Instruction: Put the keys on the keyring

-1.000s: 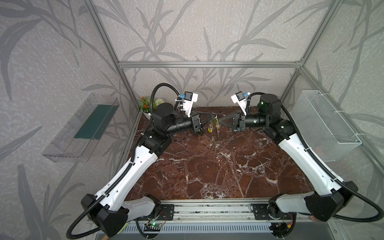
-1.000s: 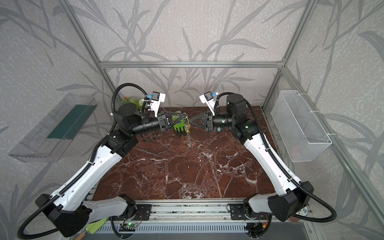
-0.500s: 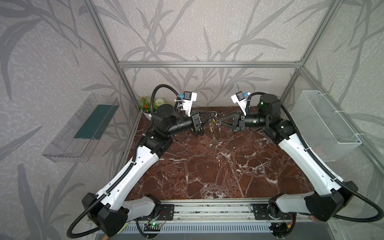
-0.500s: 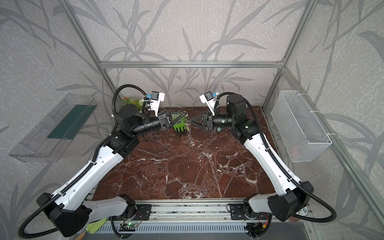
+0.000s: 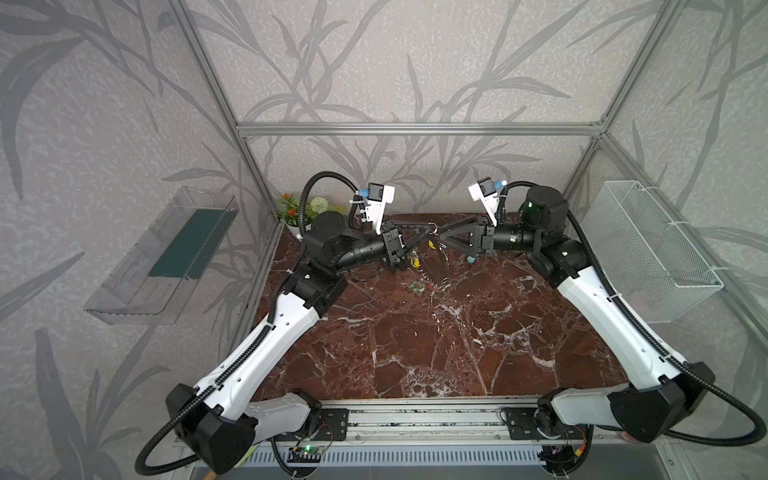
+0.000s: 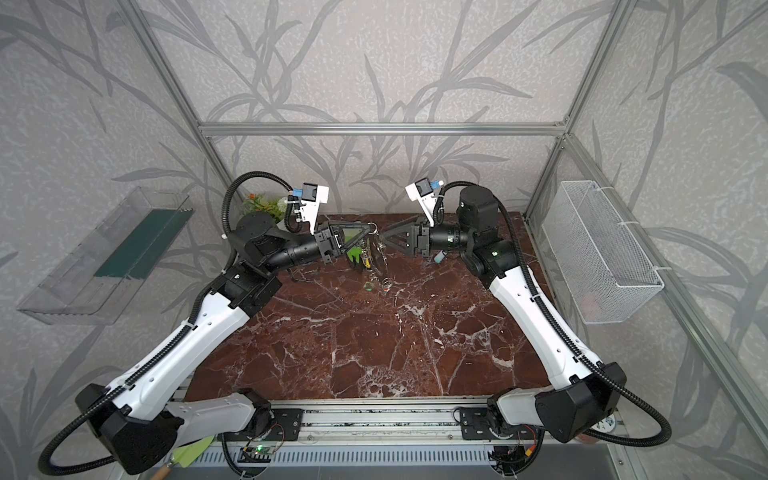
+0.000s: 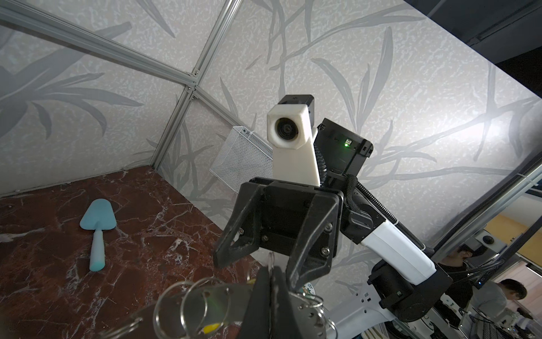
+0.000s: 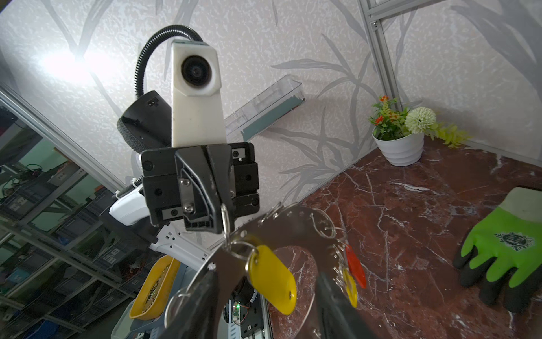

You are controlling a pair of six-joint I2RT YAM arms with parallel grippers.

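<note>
Keyring (image 8: 293, 223) hangs upright above the back middle of the table (image 5: 415, 353), long axis running down from the left gripper (image 8: 220, 226), which is pinched tight on a wire loop (image 8: 224, 215) at its top rim; right gripper (image 7: 261, 265) faces it, fingers apart, gripping nothing. Table is red-brown marble, walls (image 5: 415, 83) leaf-papered. Keys (image 8: 272, 278) show as tags on the ring: two yellow, one red; also one glove (image 8: 504, 249), one trowel (image 7: 98, 223), one potted plant (image 8: 399, 141).

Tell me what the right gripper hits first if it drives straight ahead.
Probably the flat grey metal keyring hanging from the shut left gripper, right ahead of the open right gripper; depth is unclear.
</note>
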